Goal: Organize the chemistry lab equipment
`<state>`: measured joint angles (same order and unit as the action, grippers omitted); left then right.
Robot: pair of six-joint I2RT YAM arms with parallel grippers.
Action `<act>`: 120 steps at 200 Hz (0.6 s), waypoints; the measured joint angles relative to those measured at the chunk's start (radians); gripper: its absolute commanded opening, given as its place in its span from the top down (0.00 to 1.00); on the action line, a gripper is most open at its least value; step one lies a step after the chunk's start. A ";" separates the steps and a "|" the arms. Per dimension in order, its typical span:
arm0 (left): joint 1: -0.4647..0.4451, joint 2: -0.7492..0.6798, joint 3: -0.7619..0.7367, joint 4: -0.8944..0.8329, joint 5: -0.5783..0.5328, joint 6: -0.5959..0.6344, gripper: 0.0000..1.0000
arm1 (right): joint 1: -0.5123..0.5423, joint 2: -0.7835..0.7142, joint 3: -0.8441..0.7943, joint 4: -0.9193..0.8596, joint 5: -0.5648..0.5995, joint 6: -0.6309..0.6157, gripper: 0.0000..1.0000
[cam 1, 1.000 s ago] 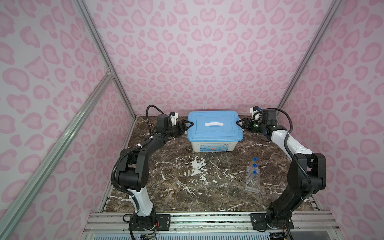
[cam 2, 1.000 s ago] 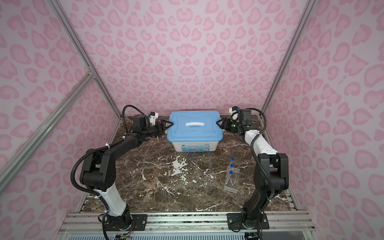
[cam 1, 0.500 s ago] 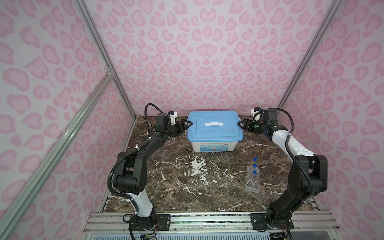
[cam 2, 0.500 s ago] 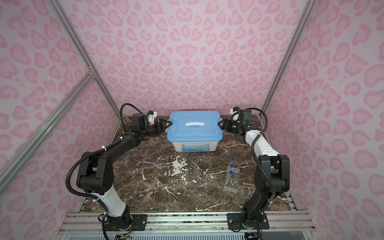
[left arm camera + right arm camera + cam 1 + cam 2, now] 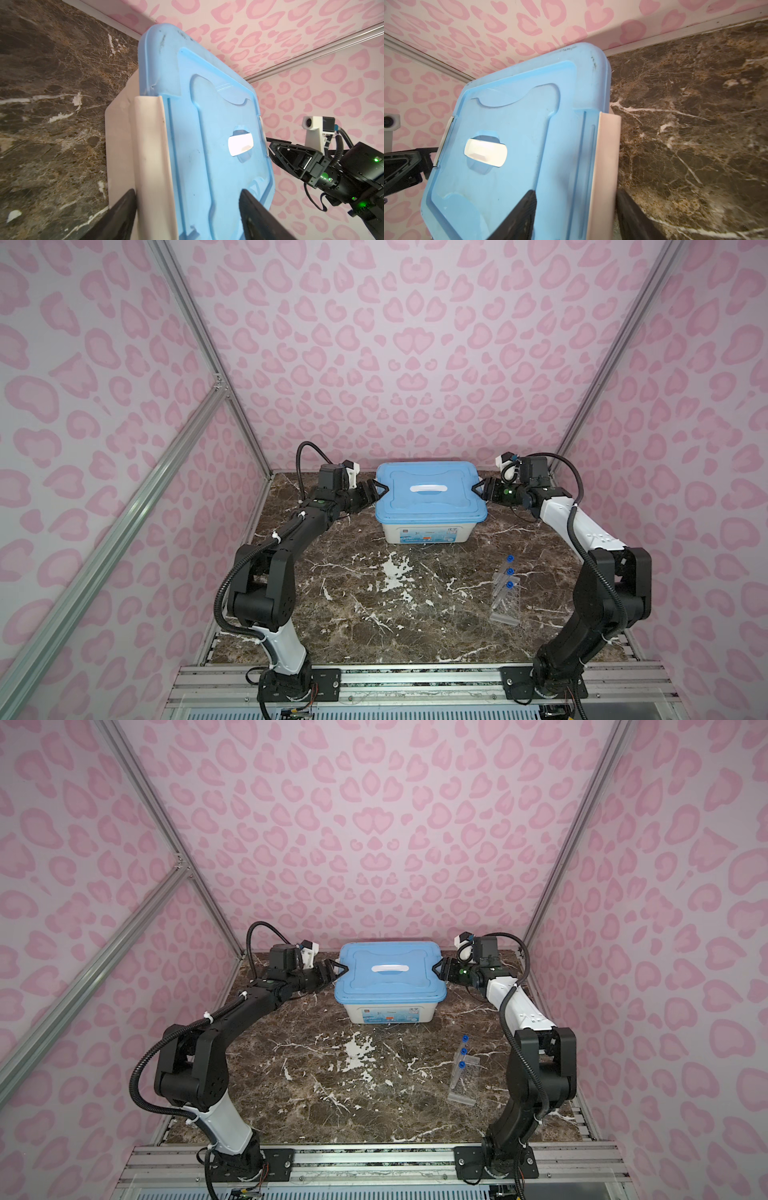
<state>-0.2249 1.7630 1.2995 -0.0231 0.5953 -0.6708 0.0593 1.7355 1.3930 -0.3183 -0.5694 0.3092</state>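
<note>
Bin [image 5: 428, 531] front label [image 5: 428, 536]: red mark at its left, orange patch mid, bluish print; text too small to read.

Tube rack [image 5: 505, 608] sits lower right in both top views, on the worktop [image 5: 374, 614], well apart from the bin. Its long axis runs approx bottom-to-top of frame. Test tubes [image 5: 508, 571] sit in it, 3 blue caps in a row along that axis, caps at the upper end.

Left gripper [image 5: 379, 490] is at the lid's [image 5: 415, 506] frame-left edge. In the wrist view its fingers [image 5: 122, 212] are spread, straddling the left-end latch [image 5: 149, 166].

Right gripper [image 5: 478, 489] is at the frame-right edge, fingers [image 5: 525, 209] spread either side of the right-end latch [image 5: 606, 166]. Contact w/ either latch: can't tell.
</note>
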 measured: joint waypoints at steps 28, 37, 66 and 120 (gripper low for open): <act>-0.006 0.000 0.013 -0.032 -0.018 0.020 0.23 | 0.006 0.006 0.009 -0.026 0.016 -0.007 0.33; -0.006 0.000 0.014 -0.039 -0.020 0.028 0.24 | 0.006 0.006 0.010 -0.028 0.024 -0.007 0.31; -0.008 -0.004 0.017 -0.061 -0.039 0.045 0.26 | 0.005 0.014 0.014 -0.040 0.045 -0.010 0.33; -0.021 -0.006 0.026 -0.095 -0.069 0.069 0.31 | 0.029 0.032 0.047 -0.066 0.053 -0.024 0.41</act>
<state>-0.2459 1.7565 1.3258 -0.1184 0.5262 -0.6018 0.0887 1.7679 1.4399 -0.3843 -0.5167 0.2848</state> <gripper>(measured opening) 0.702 0.605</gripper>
